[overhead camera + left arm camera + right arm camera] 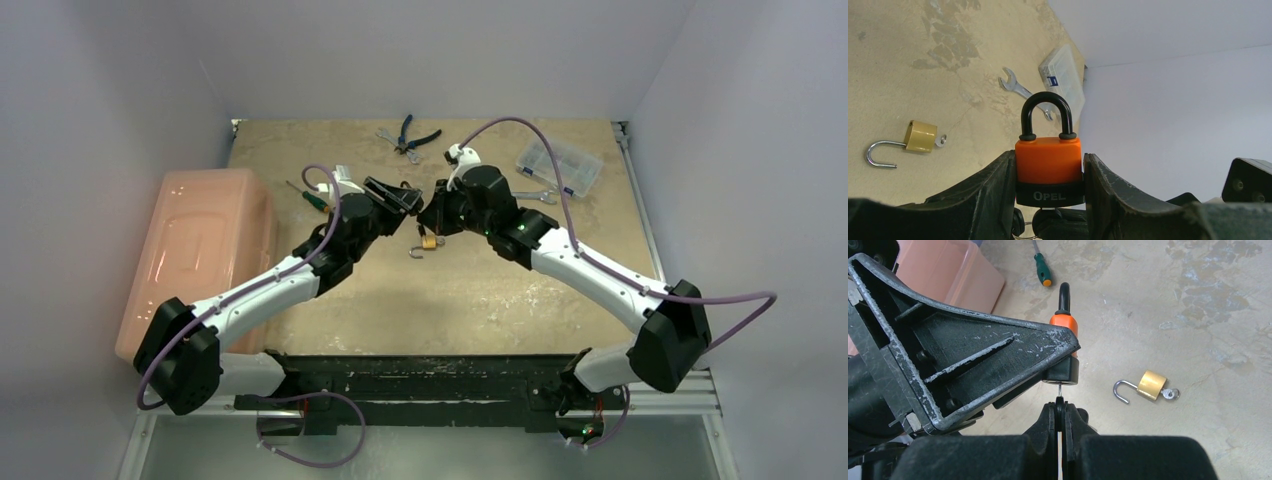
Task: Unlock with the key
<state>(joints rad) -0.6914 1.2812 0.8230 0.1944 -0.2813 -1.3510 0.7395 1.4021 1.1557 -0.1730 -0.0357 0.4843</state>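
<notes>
Over the scuffed beige table (480, 290), left pincer (1049, 156) clamps the rigid, probably hefty orange-and-black padlock (1048, 167) by its flat sides, right pincer (1061, 407) pinches the thin silver key (1060, 389) under its keyway, likely slip-prone.

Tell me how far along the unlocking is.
Done: the brass lock lies open on the table. In hand: the left gripper clamps the orange lock, and the right gripper pinches the key, its blade at the keyhole underneath. Left: its shackle sits closed, so the turn looks undone.
</notes>
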